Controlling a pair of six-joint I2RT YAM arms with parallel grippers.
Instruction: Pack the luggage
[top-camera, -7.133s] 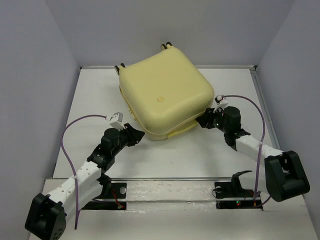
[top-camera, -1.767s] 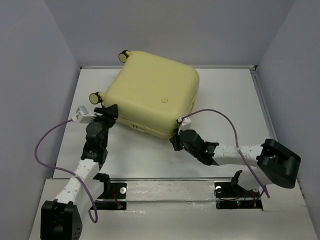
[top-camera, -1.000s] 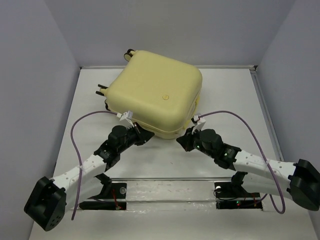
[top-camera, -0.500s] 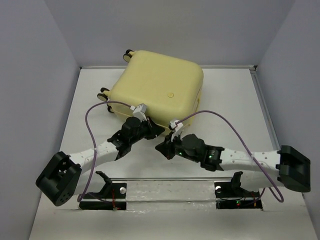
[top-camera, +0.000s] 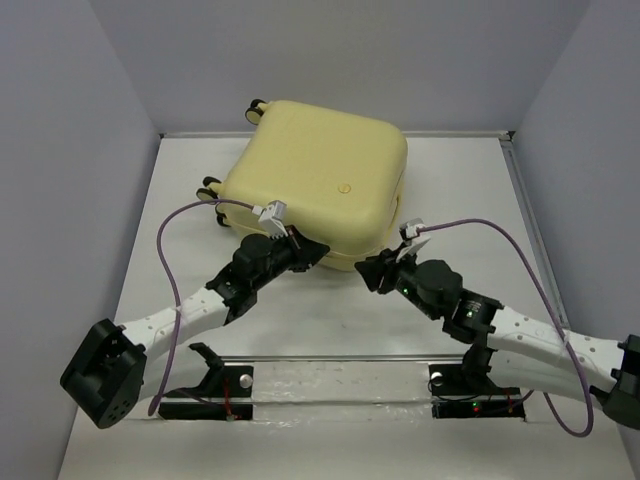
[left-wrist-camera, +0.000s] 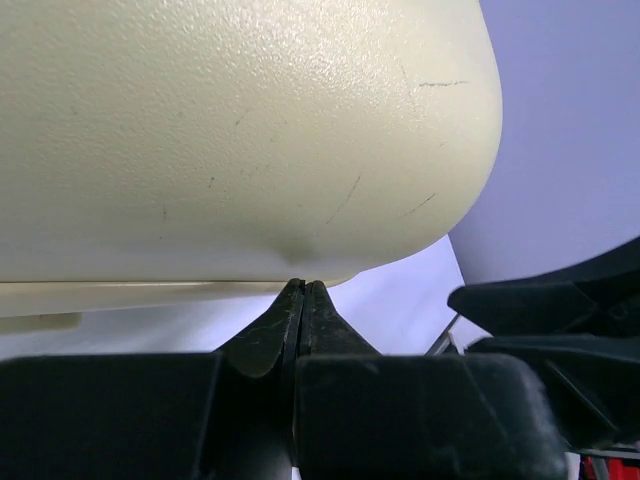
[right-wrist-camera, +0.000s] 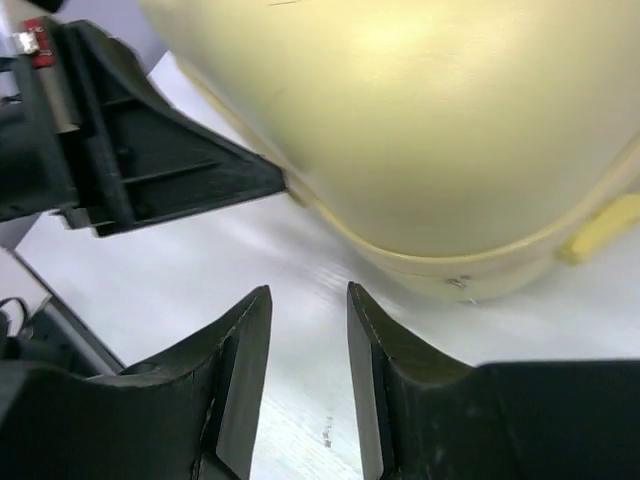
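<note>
Centrally, shut pale-yellow luggage (top-camera: 315, 180) leaves table (top-camera: 480, 200) room rightward; left gripper (top-camera: 321, 251), jaws together, at its near edge; right gripper (top-camera: 366, 271) jaws apart.

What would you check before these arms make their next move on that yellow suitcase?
1. Luggage opened for packing: not ok, its shell is shut.
2. Luggage resting fully on the table: ok.
3. Left gripper placed at the seam: ok, it is shut, with its tips against the seam line of the near edge.
4. Right gripper free to work: ok, jaws apart with nothing between them.
5. Right gripper touching the luggage: not ok, it sits short of the near corner.
6. Contents inside: cannot tell, the closed shell hides them.
</note>
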